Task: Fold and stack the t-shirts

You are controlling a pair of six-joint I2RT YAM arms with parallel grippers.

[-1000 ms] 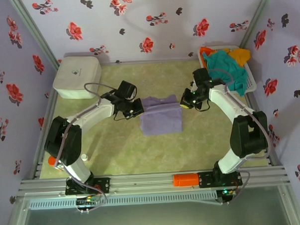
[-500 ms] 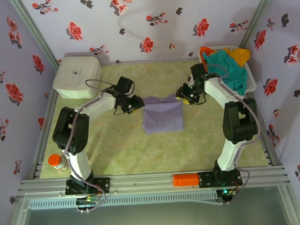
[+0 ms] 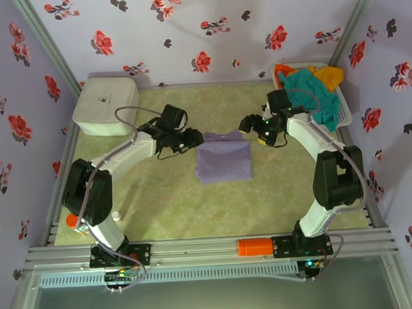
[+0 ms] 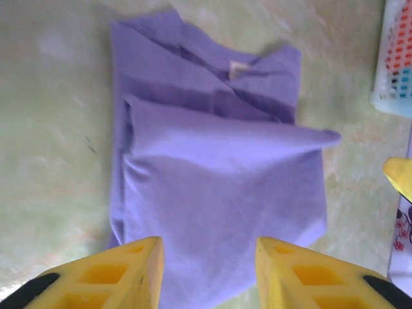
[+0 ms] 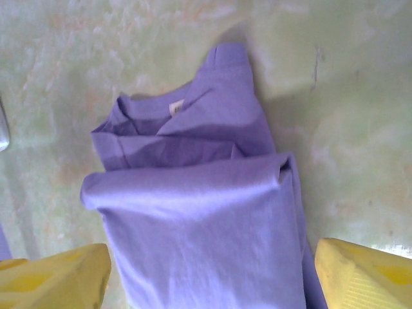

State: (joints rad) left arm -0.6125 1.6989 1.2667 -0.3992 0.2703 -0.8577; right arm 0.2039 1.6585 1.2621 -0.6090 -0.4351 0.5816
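Note:
A pale lavender t-shirt lies folded in a rough rectangle on the table's middle, collar end toward the back. My left gripper hovers at its back left corner, open and holding nothing; in the left wrist view the yellow fingers straddle the lavender t-shirt lying below my left gripper. My right gripper is at the back right corner, open wide. In the right wrist view the lavender t-shirt lies folded under my right gripper. Teal, orange and yellow t-shirts fill a basket.
The white basket stands at the back right corner. A white rounded box sits at the back left. An orange cylinder rests on the front rail, and an orange-capped bottle stands by the left arm's base.
Both grippers were shut on the lavender shirt's back edge a second ago; they have opened and let it go. The shirt now lies flat and still.

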